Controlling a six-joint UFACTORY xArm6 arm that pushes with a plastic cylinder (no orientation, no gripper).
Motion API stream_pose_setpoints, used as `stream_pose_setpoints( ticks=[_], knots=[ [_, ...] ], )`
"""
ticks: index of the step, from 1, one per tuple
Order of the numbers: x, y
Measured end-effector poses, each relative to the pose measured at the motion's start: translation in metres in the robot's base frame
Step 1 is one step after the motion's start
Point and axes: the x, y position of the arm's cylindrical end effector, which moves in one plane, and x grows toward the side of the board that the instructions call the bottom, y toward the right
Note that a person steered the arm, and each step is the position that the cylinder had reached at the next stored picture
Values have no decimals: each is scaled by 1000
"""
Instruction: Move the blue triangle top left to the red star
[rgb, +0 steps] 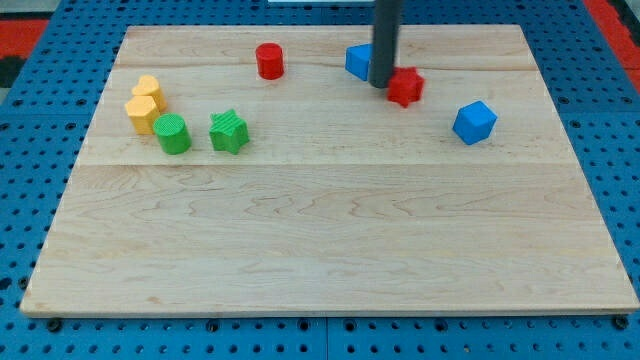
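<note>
The blue triangle (357, 60) lies near the view's top, partly hidden behind my rod. The red star (406, 87) lies just to its right and a little lower. My tip (382, 84) rests on the board between the two, touching or nearly touching the red star's left side and the blue triangle's lower right.
A red cylinder (269, 61) stands left of the blue triangle. A blue cube (474, 122) lies at the right. Two yellow blocks (145, 103), a green cylinder (172, 134) and a green star (229, 131) sit at the left. The wooden board (330, 250) lies on a blue pegboard.
</note>
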Motion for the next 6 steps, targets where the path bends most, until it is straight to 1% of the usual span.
stream_pose_setpoints(
  ticks=[1, 2, 3, 4, 5, 6],
  knots=[
    [22, 54],
    [22, 11],
    [25, -58],
    [-23, -77],
    [-48, -87],
    [-58, -41]
  ],
)
